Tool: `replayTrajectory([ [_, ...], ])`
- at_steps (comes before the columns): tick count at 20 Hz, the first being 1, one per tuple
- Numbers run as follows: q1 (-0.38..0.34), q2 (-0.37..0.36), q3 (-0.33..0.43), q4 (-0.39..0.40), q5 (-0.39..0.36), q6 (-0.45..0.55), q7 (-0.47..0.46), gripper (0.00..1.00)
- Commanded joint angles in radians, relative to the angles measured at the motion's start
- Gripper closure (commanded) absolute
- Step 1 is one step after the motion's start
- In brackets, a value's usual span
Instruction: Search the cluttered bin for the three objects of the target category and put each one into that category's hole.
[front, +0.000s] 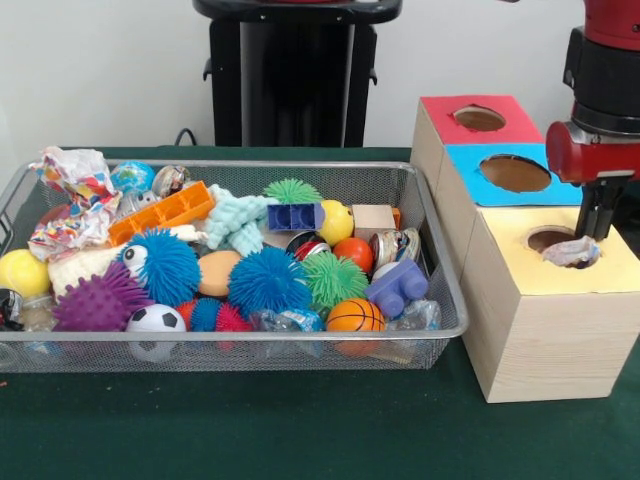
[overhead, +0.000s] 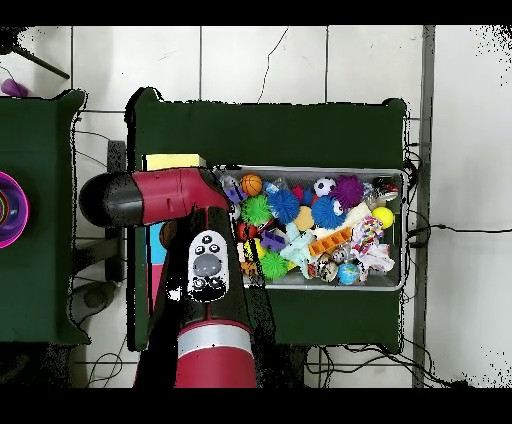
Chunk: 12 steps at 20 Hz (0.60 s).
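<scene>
Left of frame: we see the wire basket (front: 440, 300).
Right: three boxes (front: 540, 330) in a row.
Nearest box's hole (front: 555, 240): paper wad (front: 572, 252) in it.

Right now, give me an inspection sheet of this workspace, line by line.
Surface: green-covered table.
Job's things: wire mesh bin full of toys; one crumpled printed paper wad lies at its end farthest from the boxes; another wad sits in the yellow-topped box's hole.
Clutter: spiky balls, soccer ball, mini basketball, mint fuzzy toy, orange block.
Gripper: gripper just above the yellow hole; it is shut.
Cables: several on the tiled floor.
Surroundings: red-topped box, blue-topped box, a second green table.
</scene>
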Motion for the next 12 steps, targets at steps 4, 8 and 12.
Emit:
replayTrajectory([
  [4,-0.105,0.126,0.051,-0.126,-0.029,0.072,0.001,1.00],
  [8,-0.129,0.125,0.069,-0.147,-0.043,0.117,-0.032,1.00],
  [12,-0.158,0.128,0.089,-0.130,-0.057,0.130,-0.063,1.00],
])
